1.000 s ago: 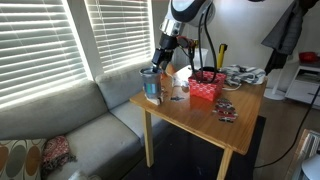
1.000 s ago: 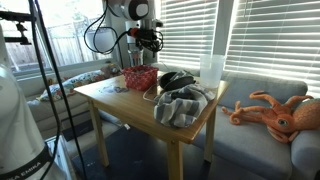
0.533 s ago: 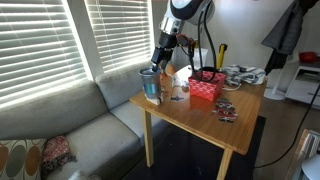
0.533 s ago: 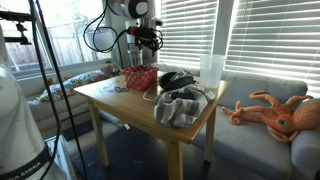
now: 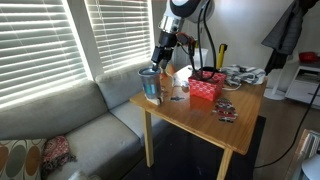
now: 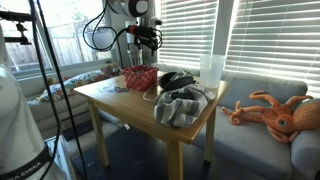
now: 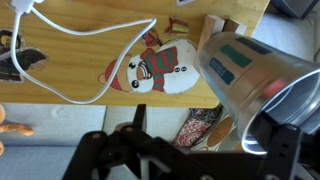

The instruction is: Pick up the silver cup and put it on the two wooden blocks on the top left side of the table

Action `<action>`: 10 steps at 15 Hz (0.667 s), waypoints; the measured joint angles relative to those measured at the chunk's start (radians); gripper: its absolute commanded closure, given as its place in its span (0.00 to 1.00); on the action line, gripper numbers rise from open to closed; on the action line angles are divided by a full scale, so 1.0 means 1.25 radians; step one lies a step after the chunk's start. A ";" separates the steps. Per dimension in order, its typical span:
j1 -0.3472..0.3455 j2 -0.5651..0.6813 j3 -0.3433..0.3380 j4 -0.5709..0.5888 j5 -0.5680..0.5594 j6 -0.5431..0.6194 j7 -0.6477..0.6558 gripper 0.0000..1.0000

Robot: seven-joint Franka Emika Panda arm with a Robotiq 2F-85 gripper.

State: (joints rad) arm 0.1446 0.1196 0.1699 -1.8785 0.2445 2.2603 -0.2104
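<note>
The pincer (image 5: 160, 58) hung spread wide and empty just above the silver cup (image 5: 150, 85), which stood upright near the surface's (image 5: 188, 112) corner.

Bluish silver cup (image 5: 150, 86), red basket (image 5: 205, 90), light wooden table (image 5: 185, 110), orange octopus (image 6: 272, 112), red-white snowman (image 7: 155, 68).
</note>
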 measured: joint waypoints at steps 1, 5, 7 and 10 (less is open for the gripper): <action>0.000 0.000 -0.001 0.000 -0.006 -0.003 0.008 0.00; -0.001 0.000 -0.006 0.000 -0.032 -0.025 0.044 0.00; -0.002 0.000 -0.010 0.000 -0.036 -0.033 0.052 0.00; -0.001 0.000 -0.011 0.000 -0.036 -0.034 0.053 0.00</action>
State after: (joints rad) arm 0.1430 0.1199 0.1567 -1.8785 0.1997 2.2176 -0.1446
